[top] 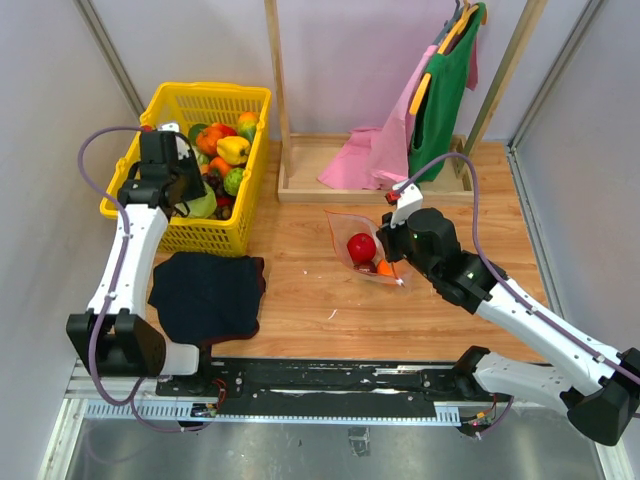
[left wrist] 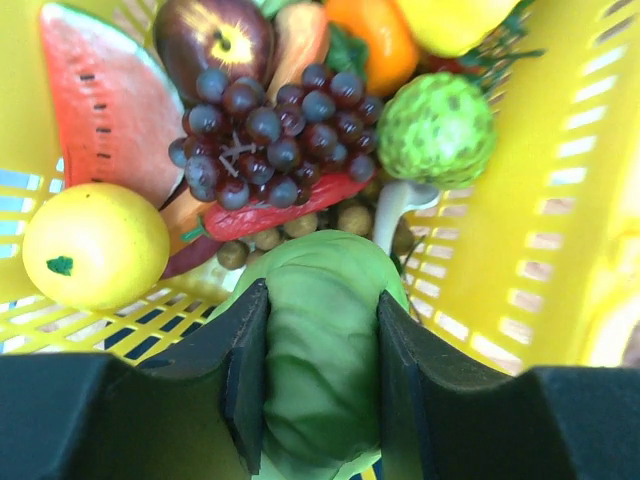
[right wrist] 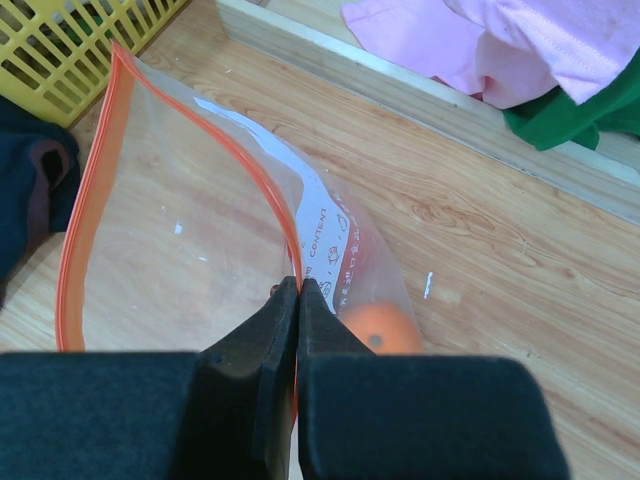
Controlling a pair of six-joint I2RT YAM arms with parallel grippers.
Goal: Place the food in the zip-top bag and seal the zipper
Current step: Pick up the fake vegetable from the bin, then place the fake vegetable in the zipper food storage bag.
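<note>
On the left side of a wooden table [top: 300,290] stands a yellow basket [top: 225,235] heaped with toy produce. The left gripper [left wrist: 318,310] reaches down into it, and its two black fingers press against opposite sides of a pale green cabbage [left wrist: 320,400], clamping it. Just beyond the cabbage lie purple grapes [left wrist: 270,130], a red chilli [left wrist: 290,205], a yellow lemon [left wrist: 95,245] and a watermelon slice [left wrist: 105,100].

Near the table's middle, well apart from the basket, lies the clear zip-top bag [right wrist: 180,230]. Its mouth gapes toward the basket, edged by the orange zipper [right wrist: 80,230], which is unsealed. The right gripper [right wrist: 298,290] has its fingers pressed together on the bag's upper rim, pinching the plastic and holding the mouth lifted. A red apple [top: 361,246] and an orange [right wrist: 378,330] already sit inside. A dark cloth [top: 208,295] lies near the left arm's base, and pink fabric [top: 375,150] spills from a wooden rack behind.

Risks from here, as a judgement: the cabbage is rounded and smooth, so it may slip from the fingers when lifted. It sits close among other items and could drag the chilli or grapes along. It looks bulky against the bag's opening, so it may catch the rim, pull the plastic out of the right pinch, or knock the bag flat.
</note>
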